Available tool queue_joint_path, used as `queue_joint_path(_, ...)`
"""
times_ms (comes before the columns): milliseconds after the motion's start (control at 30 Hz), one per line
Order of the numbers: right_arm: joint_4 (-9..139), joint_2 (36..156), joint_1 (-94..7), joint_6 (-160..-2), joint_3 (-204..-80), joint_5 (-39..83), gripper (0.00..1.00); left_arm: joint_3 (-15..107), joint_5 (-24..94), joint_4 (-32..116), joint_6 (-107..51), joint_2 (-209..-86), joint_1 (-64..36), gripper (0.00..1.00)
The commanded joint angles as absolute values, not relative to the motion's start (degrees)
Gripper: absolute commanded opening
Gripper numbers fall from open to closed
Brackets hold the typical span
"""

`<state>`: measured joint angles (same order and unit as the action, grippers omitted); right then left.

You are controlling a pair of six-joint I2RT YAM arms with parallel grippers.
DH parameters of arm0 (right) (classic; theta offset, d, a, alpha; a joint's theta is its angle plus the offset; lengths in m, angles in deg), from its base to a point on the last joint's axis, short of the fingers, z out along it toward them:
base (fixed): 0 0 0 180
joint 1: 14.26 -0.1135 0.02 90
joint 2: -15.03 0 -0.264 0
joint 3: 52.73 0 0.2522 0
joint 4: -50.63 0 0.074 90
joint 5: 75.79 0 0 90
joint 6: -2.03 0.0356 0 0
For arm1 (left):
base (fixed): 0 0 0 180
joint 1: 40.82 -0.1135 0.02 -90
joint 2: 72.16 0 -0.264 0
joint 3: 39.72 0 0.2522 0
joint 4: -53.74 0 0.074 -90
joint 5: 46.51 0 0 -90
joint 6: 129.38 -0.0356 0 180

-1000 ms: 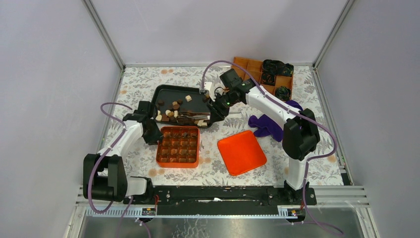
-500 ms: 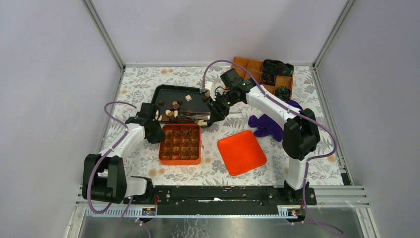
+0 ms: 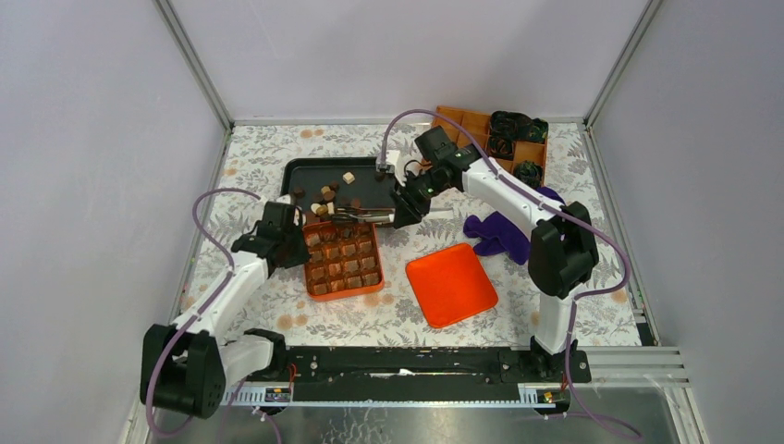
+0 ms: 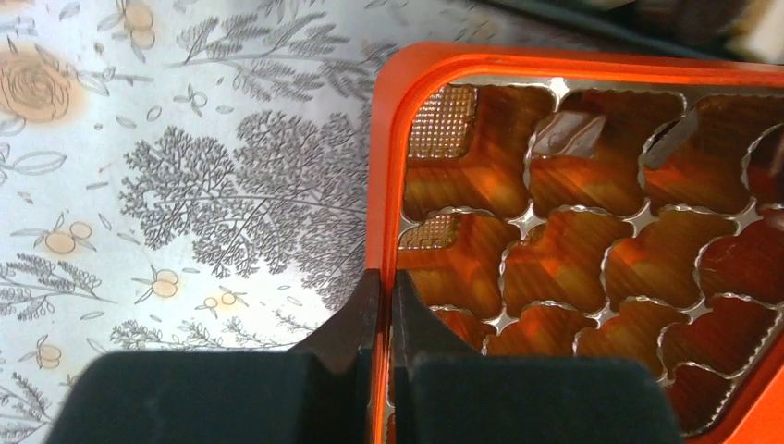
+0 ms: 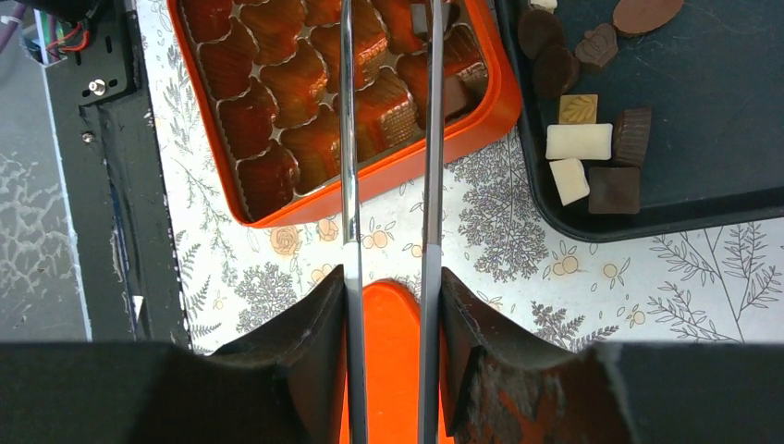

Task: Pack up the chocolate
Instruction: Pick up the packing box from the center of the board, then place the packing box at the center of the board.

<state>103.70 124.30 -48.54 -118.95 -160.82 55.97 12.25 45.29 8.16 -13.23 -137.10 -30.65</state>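
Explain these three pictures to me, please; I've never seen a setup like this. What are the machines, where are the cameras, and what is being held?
Two robot arms are bolted at the near edge of a table. One picture looks down from above and behind them. The other two come from a camera on each wrist, so each shows its own fingers. On the flowered table lie a black tray with loose chocolates, an orange box with moulded pockets, some filled, a flat orange lid, a purple cloth and a divided orange bin. The left gripper is closed on the box's rim. The right gripper holds metal tweezers, their tips over the box; whether they pinch a piece I cannot tell.
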Motion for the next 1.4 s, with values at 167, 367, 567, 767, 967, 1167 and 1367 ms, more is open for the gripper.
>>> queue_joint_path(167, 108.18, 119.28, -46.8, -119.58, -167.19, 62.42, 0.16, 10.67, 50.14, 19.82, -16.32, -128.77, -23.79, 0.0)
queue_joint_path(367, 111.29, 118.61, -46.77, -120.91, -168.67, 63.87, 0.16, 10.77, 51.63, 20.63, -16.47, -129.16, -20.65, 0.0)
queue_joint_path(567, 110.28, 118.04, -47.06, -121.39, -165.95, 61.38, 0.16, 14.13, 49.71, 16.81, -13.65, -134.73, -20.72, 0.0)
queue_joint_path(767, 108.95, 118.45, -47.87, -121.64, -164.6, 58.39, 0.17, 17.31, 48.86, 12.47, -12.95, -140.29, -20.72, 0.0)
queue_joint_path(967, 108.21, 119.44, -49.43, -123.04, -162.64, 53.21, 0.17, 17.85, 46.31, 12.51, -13.18, -142.7, -20.7, 0.0)
queue_joint_path(1167, 107.55, 121.03, -51.92, -123.26, -162.71, 51.38, 0.17, 17.48, 43.76, 12.47, -13.67, -144.58, -20.7, 0.01)
queue_joint_path(1367, 108.51, 123.99, -54.06, -123.07, -165.04, 48.99, 0.18, 17.2, 42.38, 11.9, -13.48, -145.46, -20.7, 0.07)
